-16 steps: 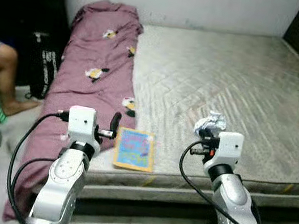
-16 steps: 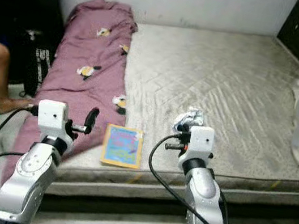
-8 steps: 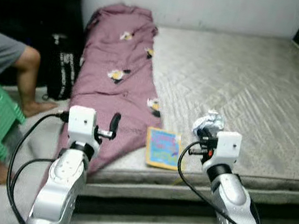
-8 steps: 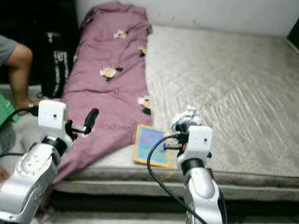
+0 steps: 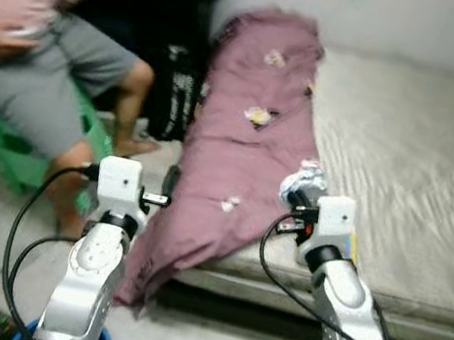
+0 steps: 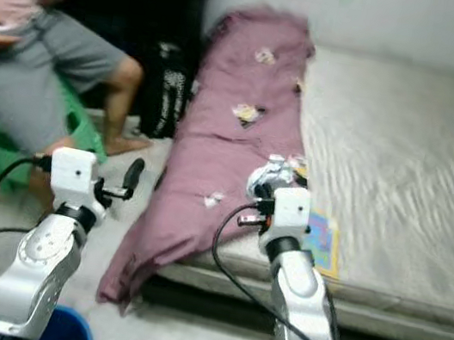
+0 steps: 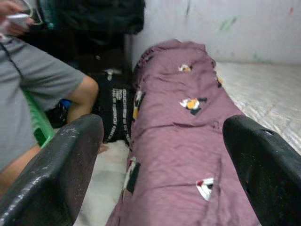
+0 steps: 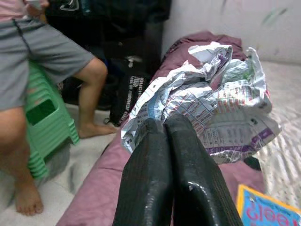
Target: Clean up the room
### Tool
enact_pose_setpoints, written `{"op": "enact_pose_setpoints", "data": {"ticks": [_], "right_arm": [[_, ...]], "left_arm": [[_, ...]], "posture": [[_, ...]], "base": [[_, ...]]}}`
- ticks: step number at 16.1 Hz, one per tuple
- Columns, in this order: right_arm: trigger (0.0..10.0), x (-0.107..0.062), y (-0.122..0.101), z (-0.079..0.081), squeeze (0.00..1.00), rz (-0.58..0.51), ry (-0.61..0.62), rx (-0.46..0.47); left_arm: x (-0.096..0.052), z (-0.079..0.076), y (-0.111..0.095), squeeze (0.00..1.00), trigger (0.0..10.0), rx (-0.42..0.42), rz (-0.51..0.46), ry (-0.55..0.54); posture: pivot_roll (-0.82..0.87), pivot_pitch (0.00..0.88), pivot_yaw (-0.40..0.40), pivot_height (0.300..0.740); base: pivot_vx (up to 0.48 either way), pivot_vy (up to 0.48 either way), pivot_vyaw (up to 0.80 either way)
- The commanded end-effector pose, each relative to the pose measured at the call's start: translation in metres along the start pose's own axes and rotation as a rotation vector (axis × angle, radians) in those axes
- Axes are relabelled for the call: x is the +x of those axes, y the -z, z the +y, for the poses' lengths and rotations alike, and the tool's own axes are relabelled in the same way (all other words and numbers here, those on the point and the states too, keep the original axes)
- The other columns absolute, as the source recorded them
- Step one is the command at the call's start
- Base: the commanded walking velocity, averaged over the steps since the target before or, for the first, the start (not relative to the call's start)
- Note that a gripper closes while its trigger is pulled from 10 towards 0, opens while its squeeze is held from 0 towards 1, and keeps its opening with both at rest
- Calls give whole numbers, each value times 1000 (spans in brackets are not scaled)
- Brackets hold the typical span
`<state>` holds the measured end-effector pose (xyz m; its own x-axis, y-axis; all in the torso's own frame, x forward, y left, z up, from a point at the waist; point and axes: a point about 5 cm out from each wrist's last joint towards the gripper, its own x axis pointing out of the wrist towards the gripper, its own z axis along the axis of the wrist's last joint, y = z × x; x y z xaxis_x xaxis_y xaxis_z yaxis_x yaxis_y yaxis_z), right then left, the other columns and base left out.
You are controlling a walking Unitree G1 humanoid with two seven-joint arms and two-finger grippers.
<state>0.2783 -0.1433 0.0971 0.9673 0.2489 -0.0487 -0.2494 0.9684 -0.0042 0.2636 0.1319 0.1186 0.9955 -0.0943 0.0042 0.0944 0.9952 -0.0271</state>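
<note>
In front of the bed's near edge, raised before the robot: right gripper (image 8: 164, 127), fingers pressed together on a crumpled wrapper (image 8: 211, 101). The wrapper sits above the purple blanket (image 5: 247, 152) near the bed's near left corner.

Right wrist view: the wrapper reads as thin, glossy printed foil or paper, white with purple and green print, creased into a loose ball; a corner of the book (image 8: 263, 209), blue with pink lettering, lies below it. The eye views give the wrapper as a small pale wad only.

Left gripper (image 7: 162, 155): fingers spread wide, nothing between them, held over the floor beside the bed's left edge. Left wrist view: blanket of soft woven cloth with small cartoon patches, rolled long along the bed's left edge, and a black bag (image 7: 117, 110) with white lettering standing on the floor against it.

Mattress (image 5: 412, 157): grey, quilted in diagonal lines. Book (image 6: 319, 242): flat, on the mattress at the near edge, just beside the right arm.

Person (image 5: 45, 61): seated on a green plastic stool (image 8: 44, 122), grey shorts, pink top, bare feet on the pale floor.

Change from one second ago: the camera has swung left. The person now shows far more fully, the pale pillow at the right has left the frame. Both grippers have moved with the camera.
</note>
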Motion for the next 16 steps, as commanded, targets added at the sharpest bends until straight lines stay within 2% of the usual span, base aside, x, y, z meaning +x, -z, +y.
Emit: {"op": "enact_pose_setpoints", "data": {"ticks": [1, 5, 16], "right_arm": [[10000, 2, -5, 4, 0, -22, -23, -7], [10000, 3, -5, 4, 0, -16, -27, -8], [10000, 3, -3, 5, 0, -17, -13, 4]], "left_arm": [[-1, 6, -4, 0, 10000, 22, -11, -4], [-3, 13, 3, 0, 10000, 10, 15, -43], [-3, 15, 5, 0, 10000, 18, 19, -28]], "posture": [[-19, 0, 14, 740], [-23, 0, 10, 740], [-22, 0, 23, 740]], "base": [[0, 0, 800], [0, 0, 800], [0, 0, 800]]}}
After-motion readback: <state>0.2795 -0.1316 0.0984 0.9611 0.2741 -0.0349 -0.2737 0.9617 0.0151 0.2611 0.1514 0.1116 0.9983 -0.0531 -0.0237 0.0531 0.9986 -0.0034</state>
